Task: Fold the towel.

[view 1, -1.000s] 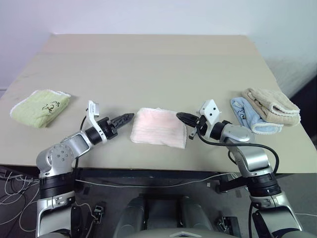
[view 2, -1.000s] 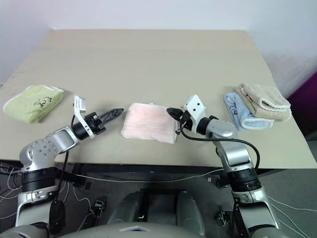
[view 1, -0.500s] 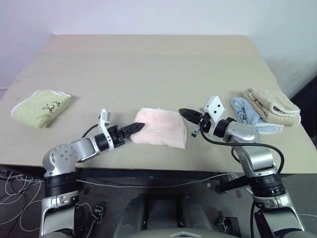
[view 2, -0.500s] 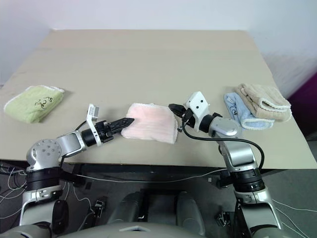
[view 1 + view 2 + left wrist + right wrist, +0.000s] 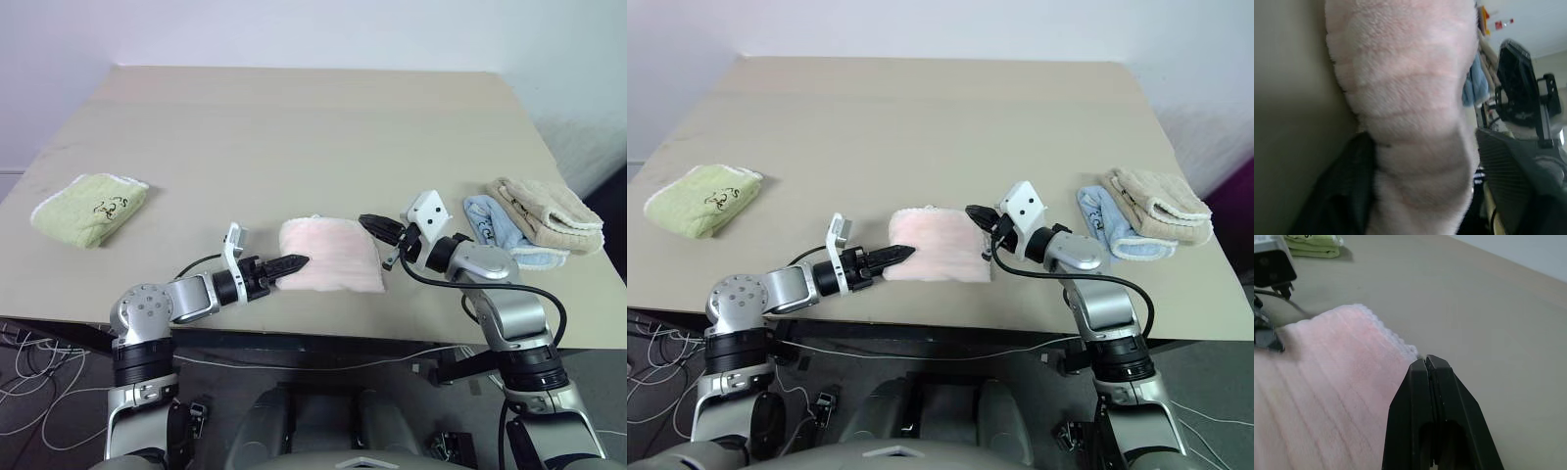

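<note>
The towel (image 5: pixel 331 255) is a pale pink folded pad near the front edge of the table (image 5: pixel 313 127). My left gripper (image 5: pixel 294 262) comes in low from the left and has the towel's near left edge between its fingers. In the left wrist view the pink terry (image 5: pixel 1410 98) runs between both dark fingers (image 5: pixel 1347 196), which are still closing on it. Just over the towel's far right corner, where the white trim (image 5: pixel 1396 340) shows, my right gripper (image 5: pixel 1426 361) hovers shut and holds nothing.
A light green folded towel (image 5: pixel 90 208) lies at the table's left. A light blue towel (image 5: pixel 487 217) and a beige one (image 5: pixel 545 211) lie folded at the right, close behind my right arm. The table's front edge runs just below both grippers.
My left gripper has moved right from beside the towel onto its left edge and now has that edge between its open fingers. The right gripper has stayed shut at the right corner.
</note>
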Controlling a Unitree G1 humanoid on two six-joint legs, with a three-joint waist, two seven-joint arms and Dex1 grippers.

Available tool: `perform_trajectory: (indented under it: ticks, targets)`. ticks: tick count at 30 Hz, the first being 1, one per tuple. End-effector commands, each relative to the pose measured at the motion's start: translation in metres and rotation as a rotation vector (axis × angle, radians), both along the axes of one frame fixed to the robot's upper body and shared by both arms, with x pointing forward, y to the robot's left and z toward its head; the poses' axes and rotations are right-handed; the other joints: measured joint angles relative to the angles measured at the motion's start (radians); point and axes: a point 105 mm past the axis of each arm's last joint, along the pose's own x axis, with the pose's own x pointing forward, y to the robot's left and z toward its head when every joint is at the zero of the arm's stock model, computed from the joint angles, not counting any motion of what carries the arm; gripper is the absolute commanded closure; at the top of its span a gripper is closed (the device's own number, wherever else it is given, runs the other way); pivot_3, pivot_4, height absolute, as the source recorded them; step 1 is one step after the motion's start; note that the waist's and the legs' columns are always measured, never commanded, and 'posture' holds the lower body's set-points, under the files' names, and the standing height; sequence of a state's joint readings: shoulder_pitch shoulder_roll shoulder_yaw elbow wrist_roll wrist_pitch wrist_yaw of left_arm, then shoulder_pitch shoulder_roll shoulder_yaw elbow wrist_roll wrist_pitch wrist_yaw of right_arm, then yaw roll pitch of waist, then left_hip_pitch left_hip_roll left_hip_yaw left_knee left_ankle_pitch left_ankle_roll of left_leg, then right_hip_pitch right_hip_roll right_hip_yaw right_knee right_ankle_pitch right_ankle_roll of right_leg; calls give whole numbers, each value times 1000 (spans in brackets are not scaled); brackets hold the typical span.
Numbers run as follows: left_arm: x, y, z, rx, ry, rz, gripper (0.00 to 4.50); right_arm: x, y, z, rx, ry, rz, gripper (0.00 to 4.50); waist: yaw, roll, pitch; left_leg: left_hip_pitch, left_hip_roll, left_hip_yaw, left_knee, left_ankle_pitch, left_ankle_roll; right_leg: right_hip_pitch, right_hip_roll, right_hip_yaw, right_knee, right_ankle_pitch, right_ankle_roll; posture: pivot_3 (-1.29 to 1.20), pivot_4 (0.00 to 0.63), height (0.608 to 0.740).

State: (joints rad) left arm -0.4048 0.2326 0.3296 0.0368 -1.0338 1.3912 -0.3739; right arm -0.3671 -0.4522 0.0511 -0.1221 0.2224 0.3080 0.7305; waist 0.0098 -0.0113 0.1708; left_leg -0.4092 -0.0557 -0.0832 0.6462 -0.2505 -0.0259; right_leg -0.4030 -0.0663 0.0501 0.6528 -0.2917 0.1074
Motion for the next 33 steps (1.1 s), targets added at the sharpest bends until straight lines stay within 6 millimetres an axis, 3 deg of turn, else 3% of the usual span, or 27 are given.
perform_trajectory:
  ticks: [1,6,7,15,18,24,29,33]
  targets:
    - [-4,-5,3,-31,-2,-23,2662,-2,-1,16,16,-59,3,4500,-1,0,0,0,0,0,0,0,0,0,0,0,0,0,0,0,150,740]
    - [-4,-4,3,-41,-6,-4,4331,-2,1,15,15,-58,8,4500,-1,0,0,0,0,0,0,0,0,0,0,0,0,0,0,0,150,740]
    - [-4,-3,2,-42,-6,0,4490,-2,1,16,15,-59,9,4500,0,0,0,0,0,0,0,0,0,0,0,0,0,0,0,0,150,740]
    - [2,1,5,-76,-19,58,4490,-3,1,17,18,-61,7,4500,-1,0,0,0,0,0,0,0,0,0,0,0,0,0,0,0,150,740]
    - [21,14,16,-90,-67,165,4490,-2,-2,18,19,-66,-3,4500,-1,0,0,0,0,0,0,0,0,0,0,0,0,0,0,0,150,740]
    - [75,79,87,-153,-284,488,4490,1,-10,24,19,-82,-27,4500,-5,-1,1,-1,1,0,0,0,-1,-1,1,0,1,0,0,0,150,740]
    - [92,133,129,-113,-430,679,4490,4,-11,27,19,-93,-29,4500,-14,-1,1,-1,1,1,-1,0,-1,-2,1,0,0,0,0,0,150,740]
    - [90,209,153,-66,-531,922,4490,4,-9,28,19,-99,-25,4500,-26,-2,1,-1,1,0,-1,1,-1,-3,2,0,1,0,0,0,150,740]
